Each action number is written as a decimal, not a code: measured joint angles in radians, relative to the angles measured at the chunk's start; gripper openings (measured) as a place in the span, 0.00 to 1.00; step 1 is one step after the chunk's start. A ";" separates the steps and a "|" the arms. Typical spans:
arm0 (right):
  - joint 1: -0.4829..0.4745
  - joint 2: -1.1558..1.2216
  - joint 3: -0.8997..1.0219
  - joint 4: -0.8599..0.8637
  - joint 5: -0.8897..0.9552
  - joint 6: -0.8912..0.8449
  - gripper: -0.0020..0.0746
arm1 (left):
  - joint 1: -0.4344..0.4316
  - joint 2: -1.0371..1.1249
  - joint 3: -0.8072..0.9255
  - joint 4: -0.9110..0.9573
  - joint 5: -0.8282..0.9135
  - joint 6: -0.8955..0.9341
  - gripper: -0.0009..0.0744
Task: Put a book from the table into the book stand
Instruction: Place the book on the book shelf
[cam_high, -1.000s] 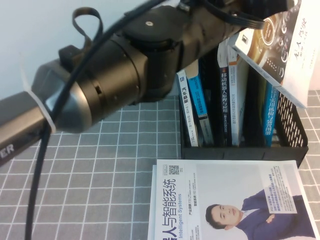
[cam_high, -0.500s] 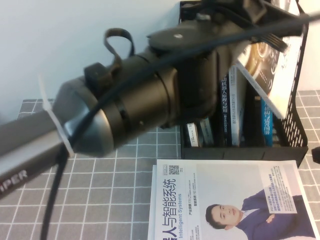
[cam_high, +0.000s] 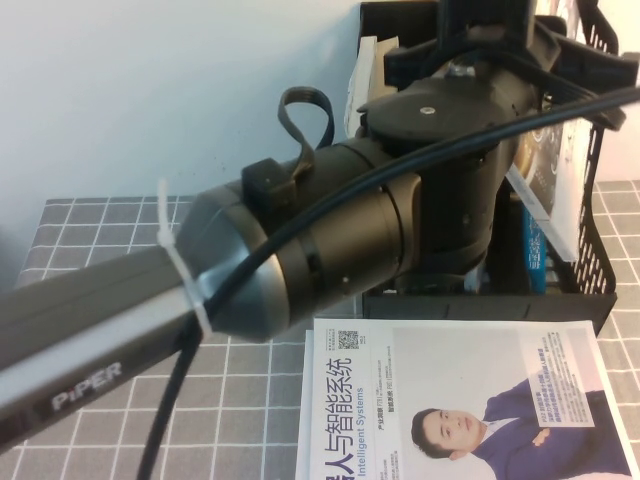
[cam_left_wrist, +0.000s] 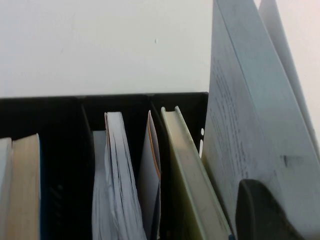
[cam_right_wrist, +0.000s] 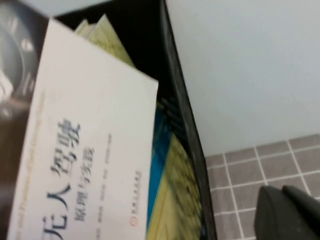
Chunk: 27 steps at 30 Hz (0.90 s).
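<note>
From the high view my left arm (cam_high: 300, 260) fills most of the frame, reaching over the black book stand (cam_high: 596, 262) at the table's far right and hiding most of its compartments. The left gripper (cam_left_wrist: 260, 212) is above the stand's right end, one dark finger pressed on the face of the held book (cam_left_wrist: 250, 110); I cannot see the opposing finger, so I cannot tell how wide the grip is. The held book tilts over the rightmost slot, beside a green-edged volume (cam_left_wrist: 187, 175) and white-paged books (cam_left_wrist: 117, 185) already upright in the stand. A second book (cam_high: 460, 400), with a portrait cover, lies flat on the grey checked mat (cam_high: 100, 240) just in front of the stand. The right gripper (cam_right_wrist: 287, 212) sits beside the stand's outer wall; its fingers are shut on nothing.
</note>
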 joint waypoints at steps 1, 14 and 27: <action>0.000 0.004 -0.015 0.016 -0.003 -0.006 0.02 | 0.004 0.005 -0.002 0.000 0.000 -0.030 0.14; 0.000 0.022 -0.073 0.158 0.145 -0.056 0.02 | 0.077 0.145 -0.112 0.000 0.068 -0.108 0.14; 0.000 0.173 -0.094 0.240 0.209 -0.280 0.02 | 0.081 0.203 -0.119 0.000 0.131 -0.172 0.14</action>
